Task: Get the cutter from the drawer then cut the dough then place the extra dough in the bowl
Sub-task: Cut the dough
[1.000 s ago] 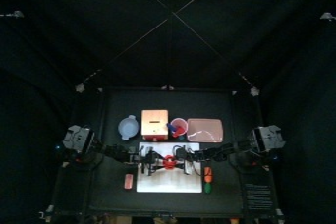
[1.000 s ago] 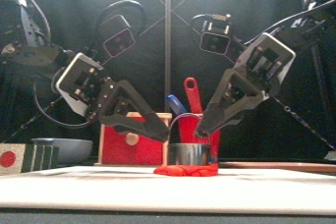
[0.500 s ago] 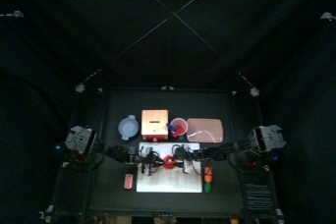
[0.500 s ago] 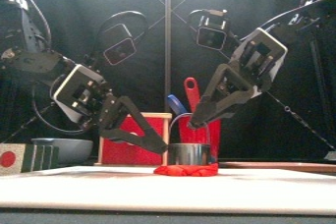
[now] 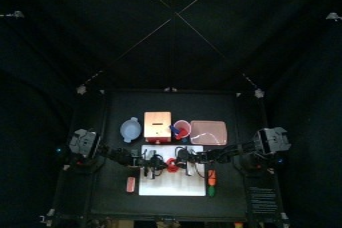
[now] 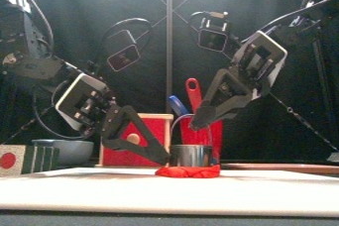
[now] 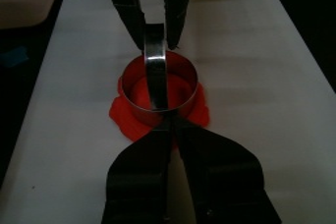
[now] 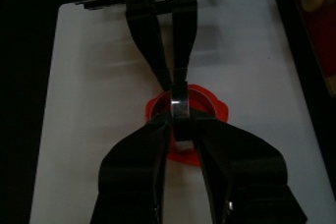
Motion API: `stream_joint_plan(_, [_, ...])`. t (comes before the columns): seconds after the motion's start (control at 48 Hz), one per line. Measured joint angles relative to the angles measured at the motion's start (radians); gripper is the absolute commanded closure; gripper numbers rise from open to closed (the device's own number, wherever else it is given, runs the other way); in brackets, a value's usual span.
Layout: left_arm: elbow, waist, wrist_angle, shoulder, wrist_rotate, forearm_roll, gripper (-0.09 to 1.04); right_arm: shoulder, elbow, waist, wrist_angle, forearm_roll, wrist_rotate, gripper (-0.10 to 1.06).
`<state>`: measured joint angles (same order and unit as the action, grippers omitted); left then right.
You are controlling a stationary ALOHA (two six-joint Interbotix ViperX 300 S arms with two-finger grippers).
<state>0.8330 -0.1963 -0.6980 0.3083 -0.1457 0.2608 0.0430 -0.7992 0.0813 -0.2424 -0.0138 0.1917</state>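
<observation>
On white board [image 6: 79,185] — cutter [image 6: 192,156] in red dough [image 6: 187,171]; left gripper [image 6: 162,159] clamped on rim, right gripper [image 6: 199,126] on handle.

The left arm [image 6: 34,66] and the right arm [image 6: 315,12] were built black and jointed. The left gripper [image 6: 163,160] and the right gripper [image 6: 199,123] were each made of two long tapered jaws, grey outside, under a pale cross-plate.

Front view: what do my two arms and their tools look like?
The left tool and right tool match: two long tapering jaws, grey outside, under a white cross-plate. The left arm and right arm are black and jointed.
</observation>
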Motion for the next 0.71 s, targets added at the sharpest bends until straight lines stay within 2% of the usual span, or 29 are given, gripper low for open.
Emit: stream_joint_plan(0.708, [-0.006,-0.002,0.017,0.015,0.006,0.005,0.4,0.003,0.011,-0.002,0.008,-0.011,-0.002,0.43])
